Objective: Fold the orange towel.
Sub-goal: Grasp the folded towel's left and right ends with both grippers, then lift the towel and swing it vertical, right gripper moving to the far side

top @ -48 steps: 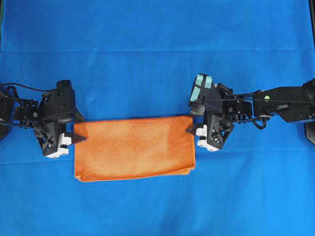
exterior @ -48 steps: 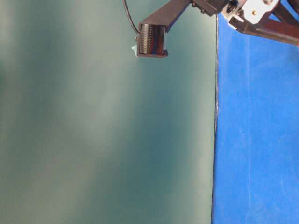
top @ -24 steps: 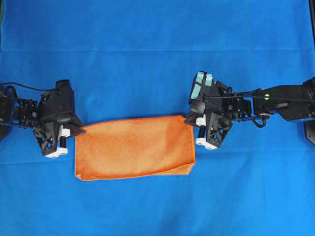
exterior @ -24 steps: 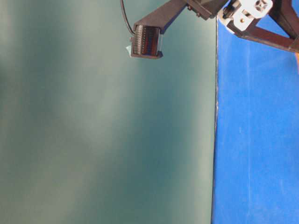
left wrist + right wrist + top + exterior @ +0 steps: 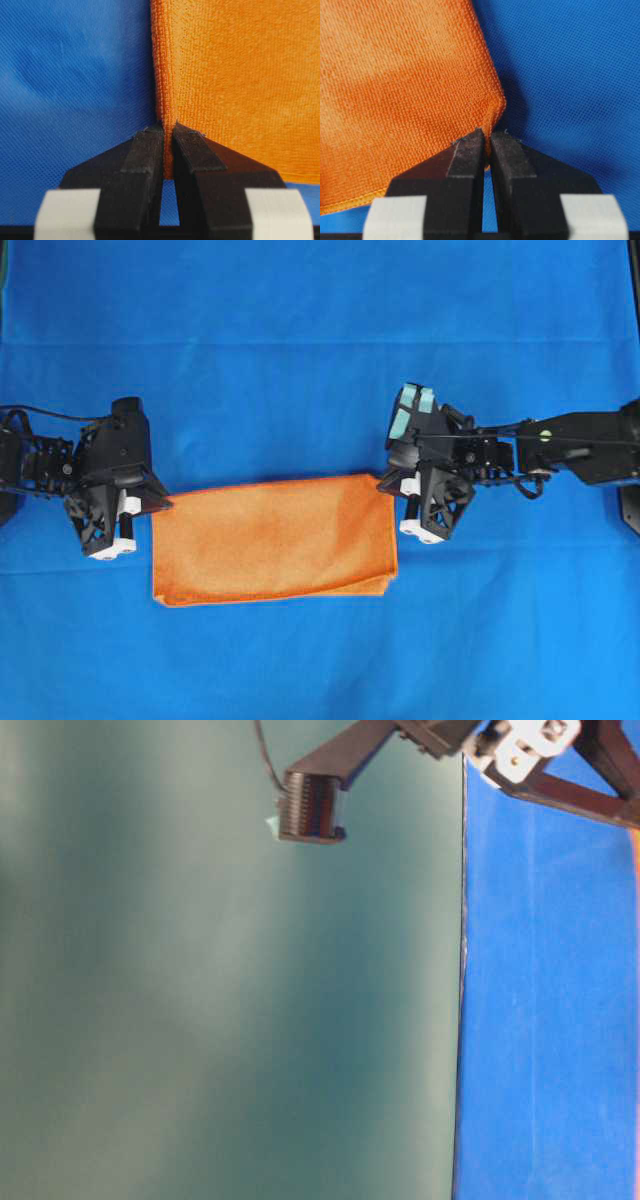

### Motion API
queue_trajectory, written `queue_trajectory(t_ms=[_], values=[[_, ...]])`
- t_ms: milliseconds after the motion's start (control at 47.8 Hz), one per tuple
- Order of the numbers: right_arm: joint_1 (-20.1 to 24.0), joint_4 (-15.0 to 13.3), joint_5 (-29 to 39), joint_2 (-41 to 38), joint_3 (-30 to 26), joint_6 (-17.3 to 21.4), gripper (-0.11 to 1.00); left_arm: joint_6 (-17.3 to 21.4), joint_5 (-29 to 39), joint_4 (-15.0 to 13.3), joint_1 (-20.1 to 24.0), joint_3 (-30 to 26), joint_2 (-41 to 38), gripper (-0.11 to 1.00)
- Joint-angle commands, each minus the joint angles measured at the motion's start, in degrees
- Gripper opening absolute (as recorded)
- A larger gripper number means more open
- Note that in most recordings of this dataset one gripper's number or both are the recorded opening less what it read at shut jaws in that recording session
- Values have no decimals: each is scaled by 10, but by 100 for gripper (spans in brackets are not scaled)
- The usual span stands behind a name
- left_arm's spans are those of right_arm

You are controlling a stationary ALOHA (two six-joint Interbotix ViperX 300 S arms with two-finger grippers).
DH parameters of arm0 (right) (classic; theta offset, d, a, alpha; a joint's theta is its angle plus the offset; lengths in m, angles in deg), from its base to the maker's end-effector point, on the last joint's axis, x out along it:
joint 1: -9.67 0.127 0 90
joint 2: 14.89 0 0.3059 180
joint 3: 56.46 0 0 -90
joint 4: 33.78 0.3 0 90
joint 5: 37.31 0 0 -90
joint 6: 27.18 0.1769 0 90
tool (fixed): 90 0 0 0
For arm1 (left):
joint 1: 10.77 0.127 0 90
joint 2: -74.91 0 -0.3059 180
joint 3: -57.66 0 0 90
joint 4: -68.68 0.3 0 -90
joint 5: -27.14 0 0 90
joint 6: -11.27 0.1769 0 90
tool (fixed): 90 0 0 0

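Bright orange, fuzzy terry towel (image 5: 272,538), folded in a rectangle, flat on blue cloth-covered bench (image 5: 320,340); left gripper (image 5: 160,505) fingers (image 5: 145,150) and right gripper (image 5: 383,483) fingers (image 5: 467,150) clenched on opposite top corners.

Towel (image 5: 240,80): orange cloth, fuzzy fine-ribbed weave, matt, stitched hem. Table cover (image 5: 320,340): blue woven fabric, fine mesh texture, faint sheen. Fingers (image 5: 465,165): black matt plastic, slightly rough edges, with white bands.
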Motion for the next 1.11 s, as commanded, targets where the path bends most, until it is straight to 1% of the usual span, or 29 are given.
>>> queue_trajectory(t_ms=[0,84,188,293,418,523,669,836,941,1087], values=[[-1,2,19,40,-9,1,3,-2,41,1,1,-20,36,2],[-1,-1,47,68,-14,0,3,-2,94,1,2,-37,73,2],[-1,-3,83,105,-23,-4,3,-2,138,1,1,-52,119,2],[0,-11,109,136,-30,-4,3,-1,157,1,2,-59,164,2],[7,-22,138,168,-41,-4,3,-1,161,1,2,-61,207,2],[14,-26,149,186,-49,-4,3,1,163,1,1,-62,235,2],[16,-33,149,193,-51,-4,3,3,157,3,1,-62,243,2],[7,-48,149,193,-51,-4,3,8,134,2,1,-65,234,2],[-15,-52,151,193,-51,-4,3,11,95,2,0,-70,216,2],[-71,-73,151,192,-51,-4,3,28,48,2,-6,-91,175,2]])
